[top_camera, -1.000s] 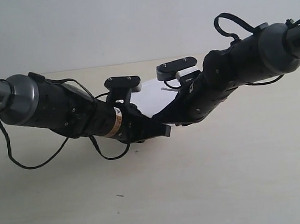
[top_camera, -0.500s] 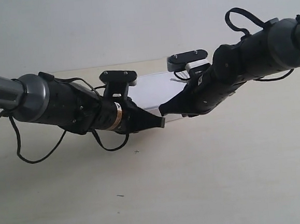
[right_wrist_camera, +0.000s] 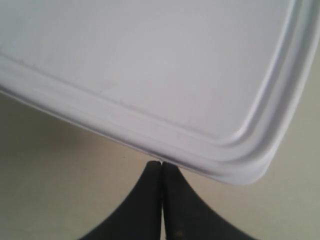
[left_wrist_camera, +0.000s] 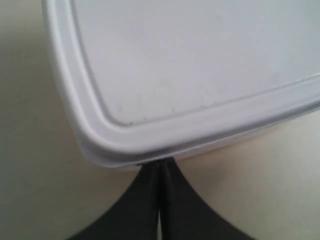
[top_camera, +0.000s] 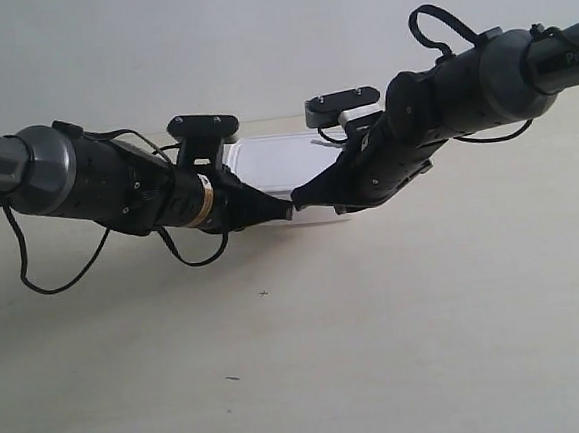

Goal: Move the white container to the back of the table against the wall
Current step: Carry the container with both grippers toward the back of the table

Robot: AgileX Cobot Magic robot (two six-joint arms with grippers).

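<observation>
Smooth white container — rounded corners, raised-rim lid — on pale table. The left gripper and right gripper: 2 black fingers pressed together, touching its rim.

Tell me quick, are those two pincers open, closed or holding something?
Left pincer: closed, empty, tips at the edge of the white container.
Right pincer: closed, empty, tips at the same container.

Soft, even light, no glare — a faint shadow at 6 o'clock of the white container. Wrist pictures look blurry.
</observation>
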